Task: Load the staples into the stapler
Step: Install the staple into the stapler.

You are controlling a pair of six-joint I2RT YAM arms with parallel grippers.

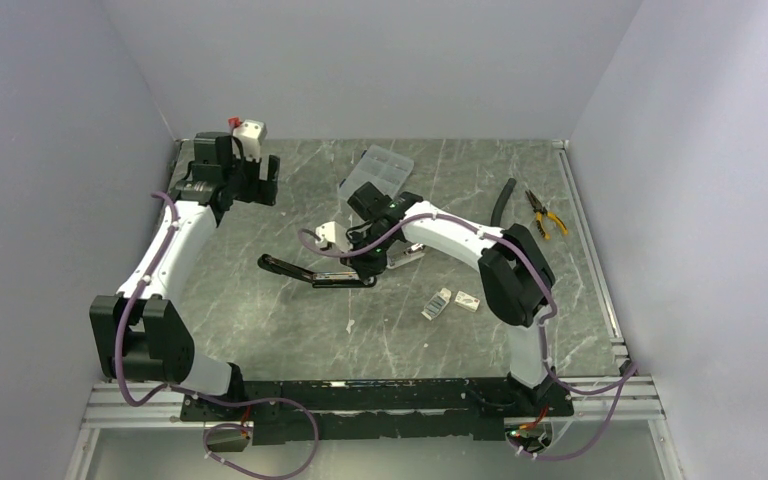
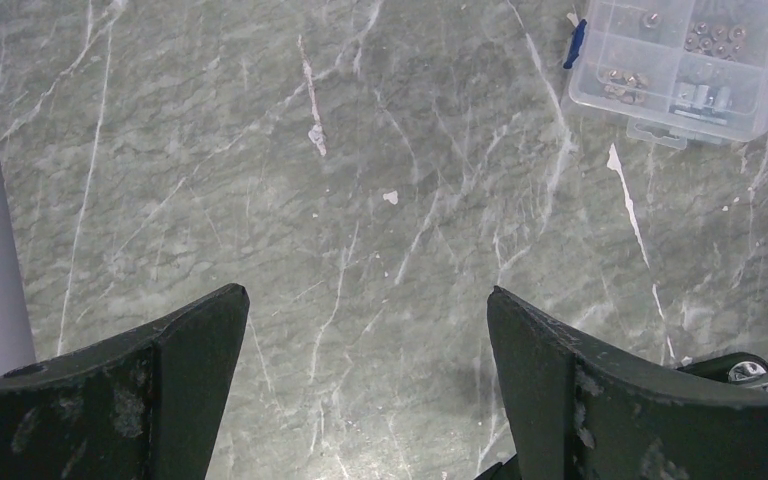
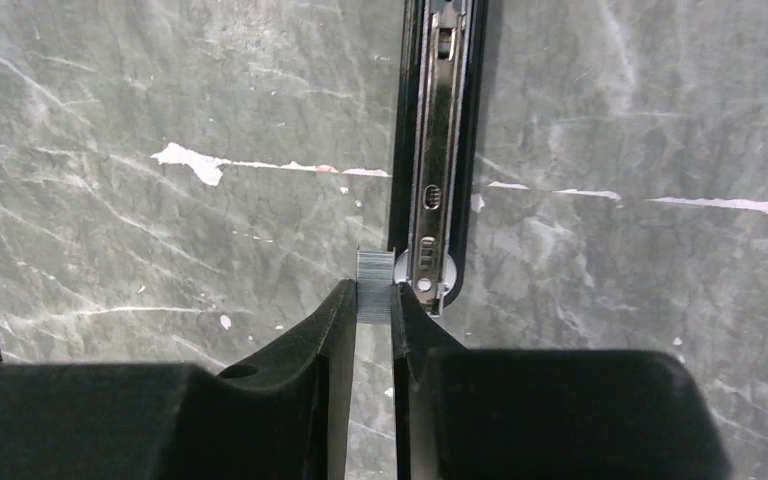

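The strip of staples (image 3: pixel 374 285) is pinched on its flat sides between the tips of the right gripper (image 3: pixel 374 302). It sits just beside the near end of the stapler (image 3: pixel 438 150), at the left wall of its channel. I cannot tell whether the two touch.

The strip should be almost weightless and stiff lengthwise, but brittle. It is only glued wire, so a hard squeeze or a bend would likely snap it. Its smooth metal sides could also slip. A gentle grip on the flat sides, as here, looks right.

The stapler lies flat with its top swung open and the bare metal channel facing up. It looks light enough to skid if nudged.

Far left of the stapler, the left gripper (image 2: pixel 365 298) hangs with its jaws spread wide and nothing in them. Beyond the stapler lies a clear case (image 2: pixel 690 60). To the stapler's right, nearer the robot, lies the white box (image 1: pixel 438 303) in two pieces, and pliers (image 1: pixel 547 215) lie farther right.

The table (image 2: pixel 210 150) is a hard, smooth grey-green marble pattern with chipped white marks. Plain pale walls (image 1: pixel 360 60) close it in on three sides.
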